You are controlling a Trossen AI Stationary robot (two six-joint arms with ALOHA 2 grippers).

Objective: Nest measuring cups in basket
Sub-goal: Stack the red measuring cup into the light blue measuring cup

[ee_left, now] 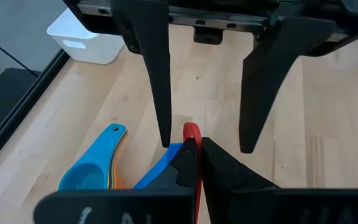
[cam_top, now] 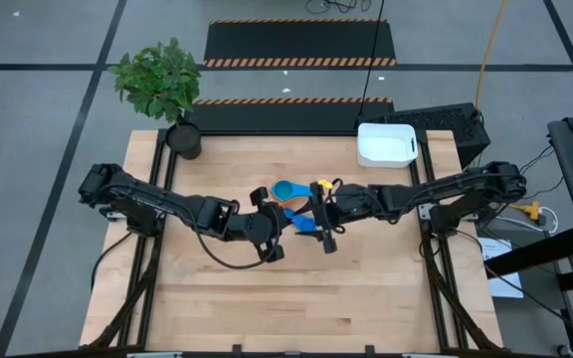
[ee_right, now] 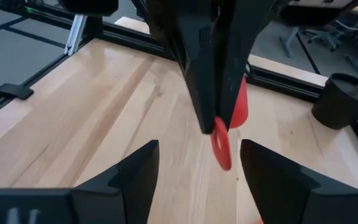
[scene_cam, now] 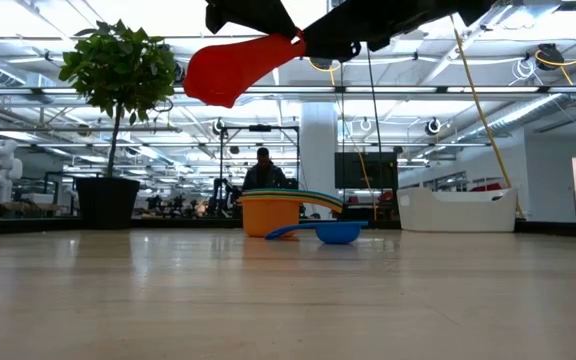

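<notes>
Since the left end effector is pinched tight on the red cup's thin, light, slick-looking handle, the right end effector, fingers spread empty, should probably grab the handle's free end.

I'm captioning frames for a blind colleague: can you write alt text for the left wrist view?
The left gripper, shut, holds the red measuring cup by its handle, its end between the right gripper's open fingers. On the wooden table below lie a light blue cup atop stacked ones and a darker blue cup; the white basket sits farther off.
</notes>
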